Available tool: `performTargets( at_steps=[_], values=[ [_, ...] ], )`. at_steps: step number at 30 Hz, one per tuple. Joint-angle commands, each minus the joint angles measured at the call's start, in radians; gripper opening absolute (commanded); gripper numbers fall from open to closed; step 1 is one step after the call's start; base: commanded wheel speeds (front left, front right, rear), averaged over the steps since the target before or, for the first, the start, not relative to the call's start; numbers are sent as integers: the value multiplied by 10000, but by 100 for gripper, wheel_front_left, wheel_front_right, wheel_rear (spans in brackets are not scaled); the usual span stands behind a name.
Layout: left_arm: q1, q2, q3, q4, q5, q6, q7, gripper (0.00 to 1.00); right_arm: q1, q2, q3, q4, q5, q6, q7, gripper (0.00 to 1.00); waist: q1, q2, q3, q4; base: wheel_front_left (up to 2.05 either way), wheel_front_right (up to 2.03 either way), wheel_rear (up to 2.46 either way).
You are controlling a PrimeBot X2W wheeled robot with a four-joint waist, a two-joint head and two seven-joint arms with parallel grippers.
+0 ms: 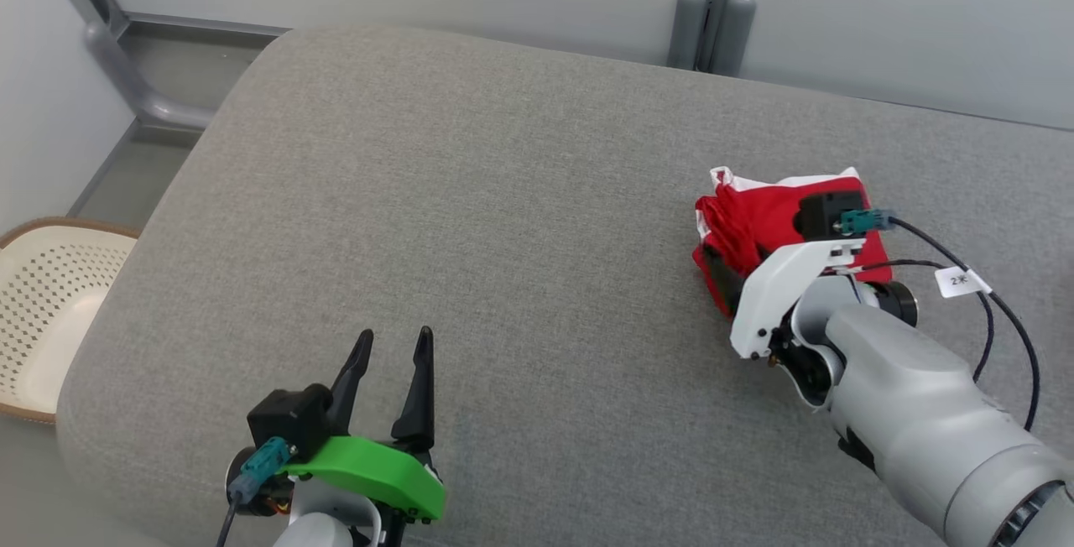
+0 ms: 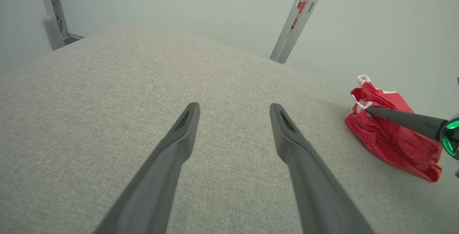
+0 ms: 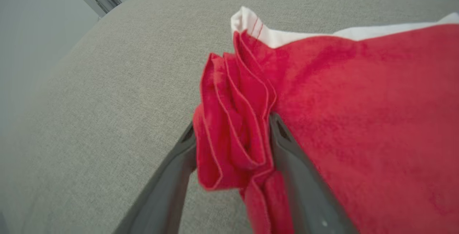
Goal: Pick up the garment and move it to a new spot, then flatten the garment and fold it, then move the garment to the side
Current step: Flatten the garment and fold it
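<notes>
Head view: garment [image 1: 755, 220] lies bunched edge leftward, white hem farthest.

The left gripper [image 1: 396, 334] is pointed forward, and its two long dark fingers [image 2: 172, 162] are spread wide apart. A green cover [image 1: 369, 470] is seen on the wrist just behind those fingers. The right gripper [image 3: 232, 126] is reached out ahead and angled downward, carried by a pale grey forearm [image 1: 914, 396], with a white cover [image 1: 784, 283] over its wrist. Its fingers [image 3: 301, 176] are likewise parted widely, and red folds of the garment [image 3: 358, 119] are seen bunched between them, up to the fingertips
</notes>
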Motion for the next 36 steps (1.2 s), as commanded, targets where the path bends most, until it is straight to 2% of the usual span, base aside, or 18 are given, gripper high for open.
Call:
performTargets(
  at_steps=[1,6,10,14,17,23,25,30,36],
  values=[
    [43,15,67,53,131,-59,-22,100,196,53,68,-144,-10,-2,-25,100,0,0,28,-278,0,0,0],
    [110,50,316,38,235,-106,-23,100,300,-40,195,-1117,182,-2,-557,100,0,0,-94,-921,0,0,0],
    [278,94,601,-68,267,-107,-23,100,373,-665,119,-2274,236,-3,-1104,100,0,0,-273,-1561,0,0,0],
    [484,131,917,-286,354,-94,-24,100,520,-1586,-232,-3425,-69,-3,-1314,100,0,0,-536,-2176,0,0,0],
    [701,185,1261,-571,482,-74,-22,100,848,-2360,-1222,-4424,-748,-2,-1312,100,0,0,-754,-2641,0,0,0],
    [1136,367,2016,-1277,913,49,-24,100,2337,-3097,-3152,-6104,-2122,-2,-1312,100,0,0,-954,-3405,0,0,0],
    [1243,380,2166,-1465,1009,65,-17,100,2993,-3145,-3850,-6517,-2571,-2,-1311,100,0,0,-963,-3583,0,0,0],
    [1387,374,2437,-1857,1388,66,-11,100,4575,-2753,-5365,-7515,-3703,-2,-1312,100,0,0,-879,-3908,0,0,0],
    [1525,246,2659,-2063,1751,-87,-11,100,6121,-2056,-6325,-8121,-4809,-2,-1313,100,0,0,-833,-4097,0,0,0]
  ],
)
